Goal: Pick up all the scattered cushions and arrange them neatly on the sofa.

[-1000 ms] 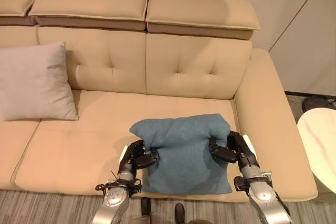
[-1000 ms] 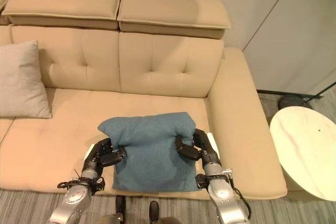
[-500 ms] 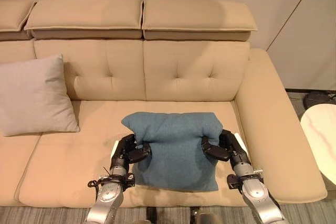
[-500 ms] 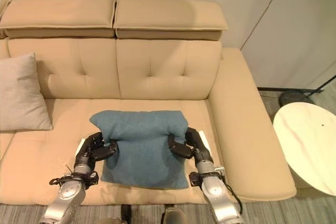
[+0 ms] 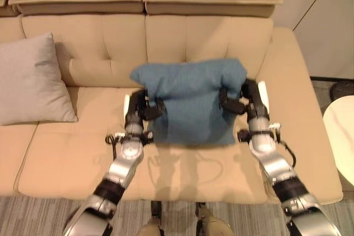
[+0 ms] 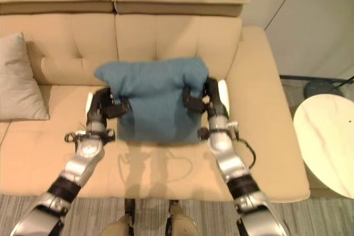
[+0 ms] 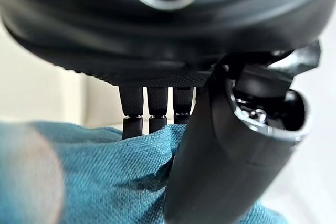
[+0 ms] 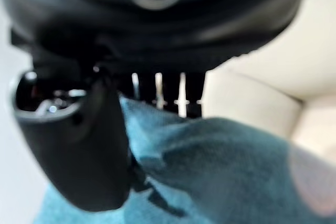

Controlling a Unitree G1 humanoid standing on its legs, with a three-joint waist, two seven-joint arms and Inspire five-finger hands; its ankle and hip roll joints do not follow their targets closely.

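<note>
While your left hand (image 5: 145, 108) and right hand (image 5: 241, 100) pinch its sides, the teal fabric cushion (image 5: 191, 100) hangs before the beige leather sofa (image 5: 182, 42) backrest.

left hand (image 5: 145, 108) pinching, right hand (image 5: 239, 101) pinching

Light is soft and even, bright enough, no hard highlights. It comes from above and a bit behind: the teal-blue fabric cushion (image 5: 191, 100) between the left hand (image 5: 145, 109) and right hand (image 5: 239, 99) drops a diffuse shadow on the beige leather sofa (image 5: 188, 164), just below the hands on the near side. The grey square fabric cushion (image 5: 33, 81), well left of the left hand, shades the backrest beside it. The round white table (image 6: 326, 142), right of the right hand, is the brightest patch. In the wrist views both hands are backlit and near-black, with small glints on the left thumb (image 7: 262, 114).
</note>
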